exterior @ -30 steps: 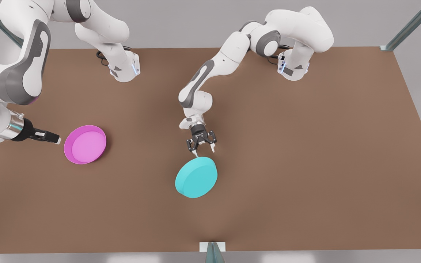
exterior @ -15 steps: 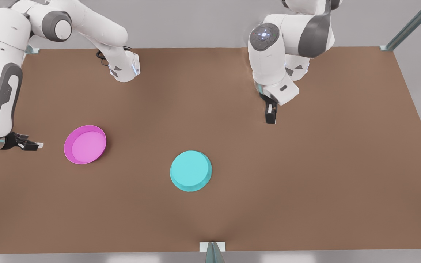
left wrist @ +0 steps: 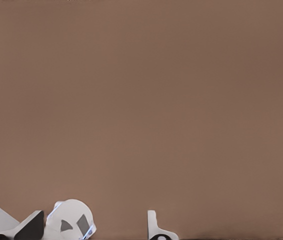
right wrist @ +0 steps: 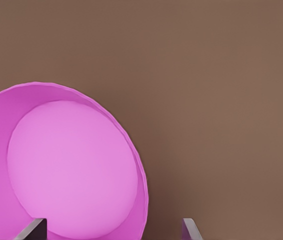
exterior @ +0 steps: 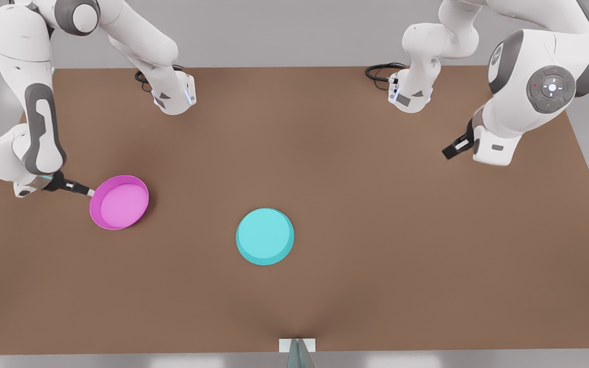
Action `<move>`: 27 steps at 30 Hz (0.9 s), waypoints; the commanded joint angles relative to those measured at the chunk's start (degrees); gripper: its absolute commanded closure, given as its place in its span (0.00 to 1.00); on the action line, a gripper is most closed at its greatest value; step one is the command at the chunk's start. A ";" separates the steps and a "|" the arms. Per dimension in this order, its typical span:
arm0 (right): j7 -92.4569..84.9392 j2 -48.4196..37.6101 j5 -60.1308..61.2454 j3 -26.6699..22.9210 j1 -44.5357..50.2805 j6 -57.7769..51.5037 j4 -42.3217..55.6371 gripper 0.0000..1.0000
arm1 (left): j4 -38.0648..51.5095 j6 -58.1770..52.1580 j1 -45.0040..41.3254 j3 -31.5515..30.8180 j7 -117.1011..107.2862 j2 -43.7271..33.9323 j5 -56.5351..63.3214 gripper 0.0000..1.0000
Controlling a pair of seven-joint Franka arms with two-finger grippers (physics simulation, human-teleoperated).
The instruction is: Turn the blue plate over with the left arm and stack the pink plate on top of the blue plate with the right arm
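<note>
The blue plate (exterior: 265, 236) lies flat near the table's middle, its plain base facing up, with no gripper near it. The pink plate (exterior: 119, 202) sits rim up toward the front view's left, lighter pink inside (right wrist: 71, 170). My right gripper (exterior: 89, 192) reaches in low from the left and is open. One of its fingertips (right wrist: 33, 229) is over the dish's inside and the other is outside, so the two straddle the near rim. My left gripper (exterior: 453, 150) hangs far off at the front view's right, above bare table. Its fingertips (left wrist: 153, 225) stand apart with nothing between them.
Both arm bases (exterior: 174, 97) (exterior: 409, 94) are bolted along the table's far edge, each with a cable loop. A small bracket (exterior: 297, 346) marks the near edge. Brown tabletop (exterior: 376, 245) stretches open between the two plates and around the blue one.
The left gripper let go of the tilted blue plate, which settled flat, and swung away to the front view's right. The right gripper drew back, then closed in on the pink plate's rim.
</note>
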 commanded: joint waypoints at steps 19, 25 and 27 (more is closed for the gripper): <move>-22.40 5.91 6.32 1.46 1.12 14.57 -4.70 0.41 | -0.41 -2.73 -0.02 1.57 44.26 -1.17 -0.74 0.00; -25.48 7.06 6.32 1.46 0.86 14.57 -3.99 0.72 | -0.32 -2.73 -0.02 1.57 44.26 -1.17 -0.74 0.00; -27.06 7.06 6.32 1.46 0.86 14.22 -3.55 0.79 | -0.32 -2.73 -0.02 1.57 44.26 -1.17 -0.83 0.00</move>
